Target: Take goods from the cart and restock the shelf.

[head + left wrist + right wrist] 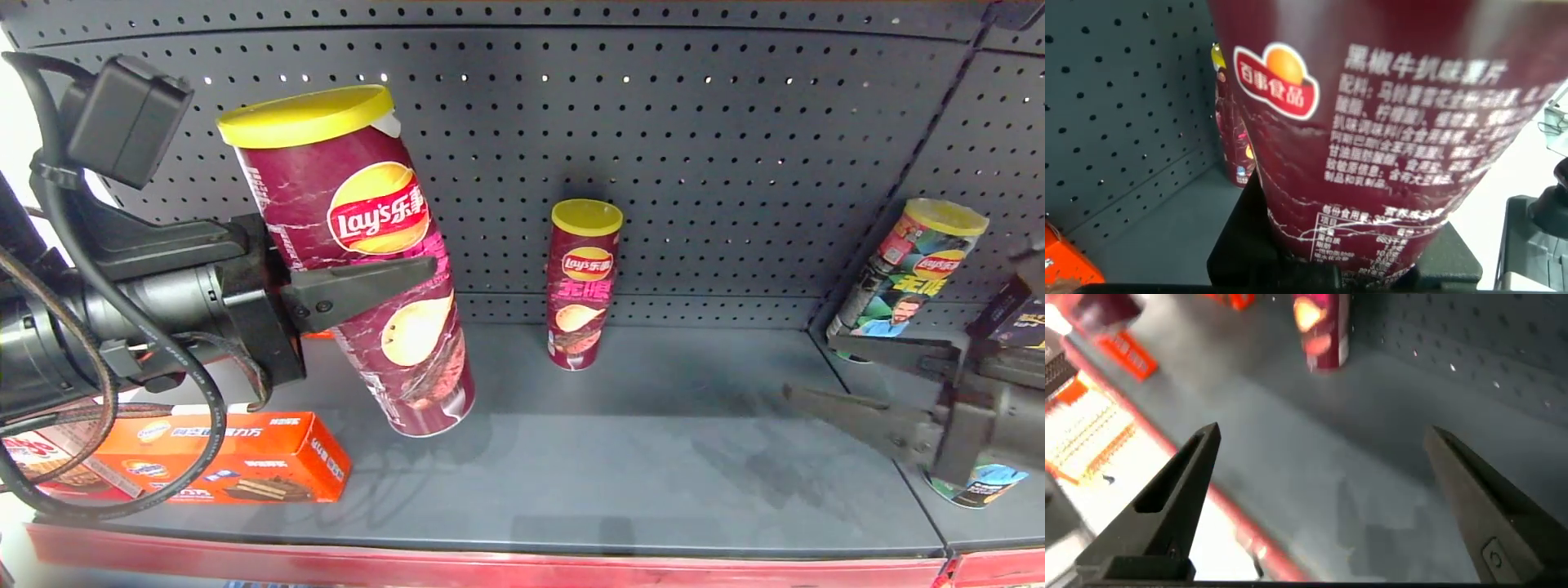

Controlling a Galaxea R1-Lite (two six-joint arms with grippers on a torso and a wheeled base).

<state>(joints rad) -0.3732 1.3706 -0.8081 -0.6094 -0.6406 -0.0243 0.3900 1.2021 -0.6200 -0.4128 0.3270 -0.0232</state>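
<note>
While the left gripper (392, 286) is clamping the middle of a maroon chips can (343, 188) with a yellow lid, that can is leaning tilted over the left part of the grey shelf (653, 457), near an orange box (245, 457). The right gripper (812, 367) is hovering over the shelf's right side, fingers spread wide and gripping nothing. A second maroon can (581, 286) is standing upright at the back, by the pegboard wall.

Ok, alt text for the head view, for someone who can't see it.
The left end effector grips a tilted maroon chip can over a grey shelf. A matching can stands upright farther back; the right end effector is open.
</note>
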